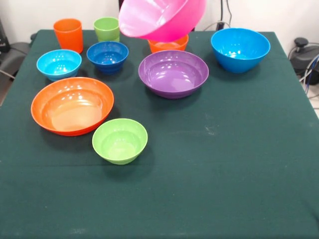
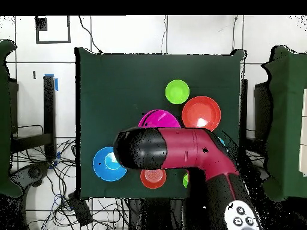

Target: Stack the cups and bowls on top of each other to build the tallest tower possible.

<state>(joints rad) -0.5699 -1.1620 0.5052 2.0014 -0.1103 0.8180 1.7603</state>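
The pink bowl (image 1: 162, 19) is being held tilted in the air above the purple bowl (image 1: 173, 73); the gripper is hidden, so its grip cannot be told; judged next, it is still held tilted in the air.

Glossy smooth plastic bowls (image 1: 173, 72) and cups (image 1: 69, 35); matt green cloth covers the table (image 1: 239, 149); arm (image 2: 180, 153) shell satin

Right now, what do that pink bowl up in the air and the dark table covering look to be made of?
The pink bowl looks like glossy moulded plastic: smooth walls with bright highlights. The table covering looks like dark green cloth with a matt finish: no reflections, faint scuffs and lint. Neither is certain from looks alone.
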